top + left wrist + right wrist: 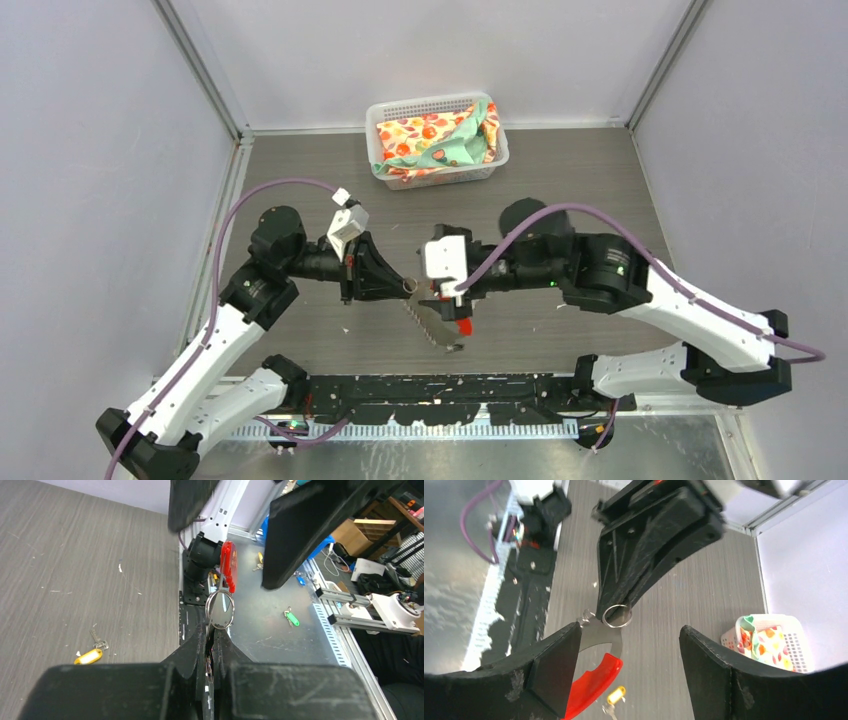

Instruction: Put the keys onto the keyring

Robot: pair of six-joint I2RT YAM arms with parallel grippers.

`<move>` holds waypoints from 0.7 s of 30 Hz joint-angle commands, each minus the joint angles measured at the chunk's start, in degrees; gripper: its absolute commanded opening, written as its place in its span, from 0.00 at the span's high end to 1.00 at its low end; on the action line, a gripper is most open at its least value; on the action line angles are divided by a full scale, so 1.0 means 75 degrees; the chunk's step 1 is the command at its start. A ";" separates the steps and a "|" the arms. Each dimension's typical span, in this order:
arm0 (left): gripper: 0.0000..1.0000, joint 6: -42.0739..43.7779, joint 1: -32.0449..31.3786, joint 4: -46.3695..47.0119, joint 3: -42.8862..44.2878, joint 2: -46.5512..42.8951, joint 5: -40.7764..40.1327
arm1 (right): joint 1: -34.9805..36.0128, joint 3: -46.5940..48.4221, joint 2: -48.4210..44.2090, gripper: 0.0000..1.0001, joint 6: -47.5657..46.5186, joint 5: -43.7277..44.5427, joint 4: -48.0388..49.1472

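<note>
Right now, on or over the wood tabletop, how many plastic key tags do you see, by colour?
Yellow tag: 1, lying on the wood
Total: 1 (a green tag lies off the wood, not counted)

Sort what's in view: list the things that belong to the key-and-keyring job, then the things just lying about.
Belongs to the job:
- silver ring, pinched in the shut left claw
- flat metal piece with a red part, seemingly linked to that ring
- yellow-tagged key, on the table
- right claw, open

Just lying about:
- white basket holding patterned cloth
- green-tagged key, off the table
</note>
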 commanded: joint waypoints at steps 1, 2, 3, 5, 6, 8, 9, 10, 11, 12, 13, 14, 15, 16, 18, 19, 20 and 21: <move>1.00 -0.0330 0.0020 0.0295 0.0452 -0.0023 0.0549 | 0.0671 0.0901 0.0347 0.25 -0.1575 0.0942 -0.0882; 1.00 -0.0353 0.0015 0.0306 0.0464 0.0014 0.0640 | 0.0811 0.1035 0.0463 0.26 -0.1733 0.1109 -0.1059; 1.00 -0.0398 0.0014 0.0332 0.0492 0.0064 0.0714 | 0.0904 0.1090 0.0505 0.26 -0.1862 0.1260 -0.1174; 1.00 -0.0480 0.0014 0.0352 0.0547 0.0142 0.0847 | 0.1051 0.1027 0.0518 0.27 -0.2051 0.1396 -0.1262; 1.00 -0.0518 0.0014 0.0348 0.0579 0.0178 0.0920 | 0.1103 0.0982 0.0509 0.27 -0.2098 0.1441 -0.1265; 1.00 -0.0603 0.0014 0.0387 0.0606 0.0232 0.1083 | 0.1245 0.0946 0.0527 0.28 -0.2216 0.1636 -0.1339; 1.00 -0.0643 0.0014 0.0383 0.0624 0.0253 0.1140 | 0.1317 0.0971 0.0572 0.30 -0.2293 0.1753 -0.1424; 1.00 -0.0673 0.0014 0.0388 0.0644 0.0268 0.1199 | 0.1391 0.1013 0.0621 0.31 -0.2368 0.2036 -0.1520; 1.00 -0.0678 0.0014 0.0379 0.0673 0.0280 0.1272 | 0.1460 0.1052 0.0676 0.32 -0.2427 0.2255 -0.1570; 1.00 -0.0685 0.0014 0.0369 0.0678 0.0283 0.1324 | 0.1532 0.1053 0.0703 0.34 -0.2463 0.2418 -0.1545; 1.00 -0.0690 0.0014 0.0372 0.0667 0.0284 0.1352 | 0.1593 0.1026 0.0725 0.35 -0.2514 0.2566 -0.1462; 1.00 -0.0700 0.0014 0.0377 0.0661 0.0284 0.1360 | 0.1650 0.0994 0.0730 0.35 -0.2592 0.2653 -0.1390; 1.00 -0.0702 0.0014 0.0377 0.0647 0.0294 0.1370 | 0.1720 0.0966 0.0743 0.36 -0.2672 0.2704 -0.1309; 1.00 -0.0703 0.0014 0.0372 0.0644 0.0300 0.1387 | 0.1762 0.0948 0.0761 0.37 -0.2738 0.2772 -0.1228; 1.00 -0.0683 0.0014 0.0322 0.0632 0.0324 0.1403 | 0.1820 0.0945 0.0865 0.38 -0.2860 0.2837 -0.1175; 1.00 -0.0649 0.0014 0.0284 0.0620 0.0330 0.1407 | 0.1836 0.0934 0.0905 0.39 -0.2919 0.2881 -0.1150; 1.00 -0.0593 0.0014 0.0249 0.0614 0.0323 0.1415 | 0.1853 0.0934 0.0947 0.40 -0.2975 0.2952 -0.1147; 1.00 -0.0535 0.0014 0.0186 0.0609 0.0311 0.1418 | 0.1862 0.0943 0.0976 0.41 -0.2988 0.3003 -0.1127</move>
